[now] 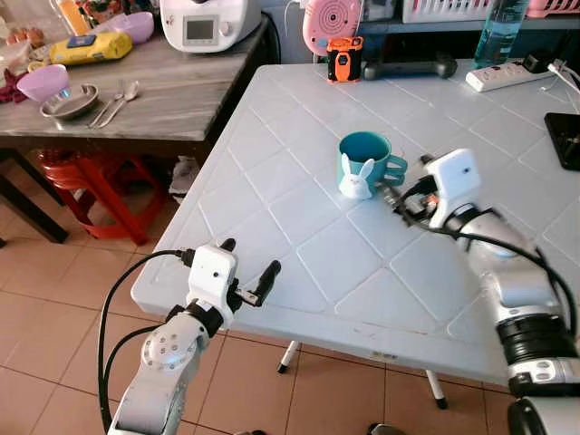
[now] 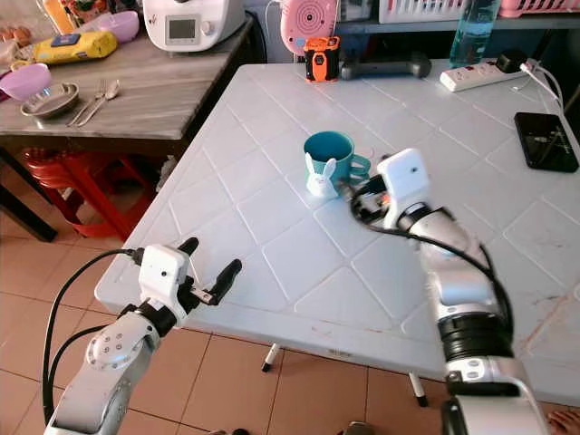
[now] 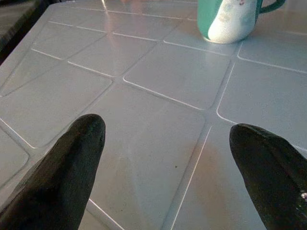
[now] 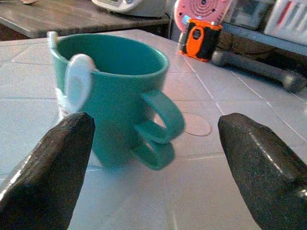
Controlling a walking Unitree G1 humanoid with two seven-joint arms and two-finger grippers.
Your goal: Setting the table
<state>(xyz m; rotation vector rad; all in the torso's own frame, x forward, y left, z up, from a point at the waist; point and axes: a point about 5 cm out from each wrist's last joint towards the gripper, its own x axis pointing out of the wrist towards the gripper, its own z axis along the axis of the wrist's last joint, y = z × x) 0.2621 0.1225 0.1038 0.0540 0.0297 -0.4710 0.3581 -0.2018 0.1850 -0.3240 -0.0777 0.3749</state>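
Observation:
A teal mug (image 1: pixel 362 156) with a white rabbit figure on its side stands upright near the middle of the white plastic table (image 1: pixel 299 245). Its handle points toward my right gripper (image 1: pixel 401 194), which hovers just beside it, low over the table. In the right wrist view the mug (image 4: pixel 112 91) sits between the two open fingers (image 4: pixel 53 167), slightly ahead of their tips, untouched. My left gripper (image 1: pixel 251 258) is open at the table's front left corner, holding nothing. In the left wrist view the mug (image 3: pixel 230 19) shows far ahead.
A wooden side table (image 1: pixel 181 100) at the back left carries a pink bowl (image 1: pixel 43 82), a metal bowl (image 1: pixel 70 101) and spoons (image 1: pixel 118 98). Red stools (image 1: pixel 91 181) stand under it. An orange tape measure (image 1: pixel 344 59), power strip (image 1: pixel 507 75) and phone (image 1: pixel 565 138) lie on the white table.

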